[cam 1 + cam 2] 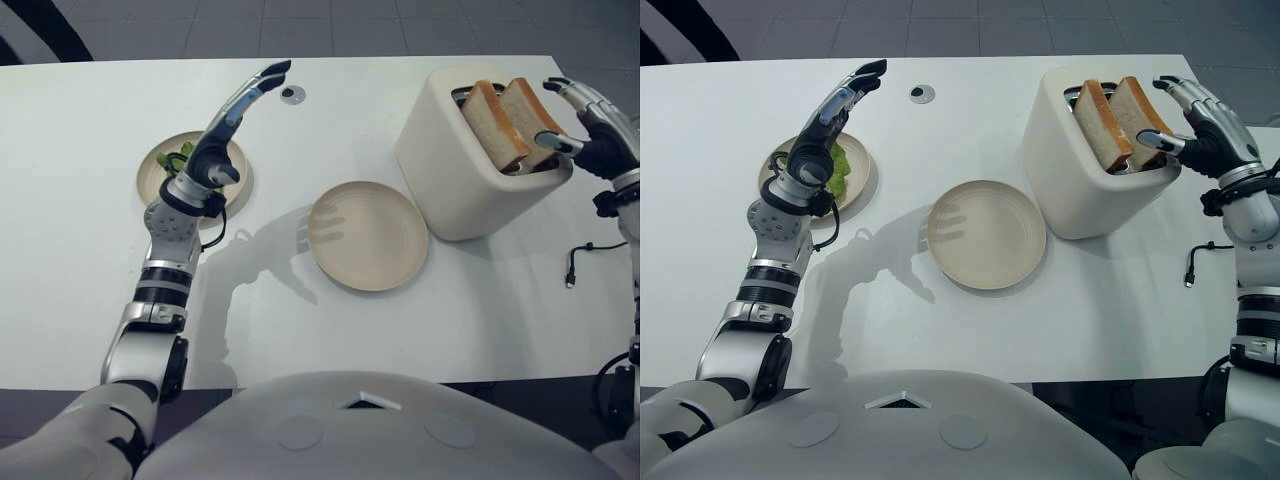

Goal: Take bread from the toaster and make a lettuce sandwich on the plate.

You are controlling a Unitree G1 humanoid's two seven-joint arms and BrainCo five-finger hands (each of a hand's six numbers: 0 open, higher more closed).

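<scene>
Left eye view: left hand [230,128] upper left, fingers stretched out, holding nothing. Right hand [595,127] upper right, fingers open around right-hand bread slice [528,112], which stands in toaster [450,190].

Right eye view: plate [985,235] at centre. Lettuce [843,165] lies on side dish [860,182], upper left, beneath left hand.

White table [80,250] — toaster [450,185] far right, empty plate [367,236] at ctr just beside it, smaller plate [150,177] at left, small round fitting [292,94] nr far edge, dark cable end [572,268] by right edge.
</scene>
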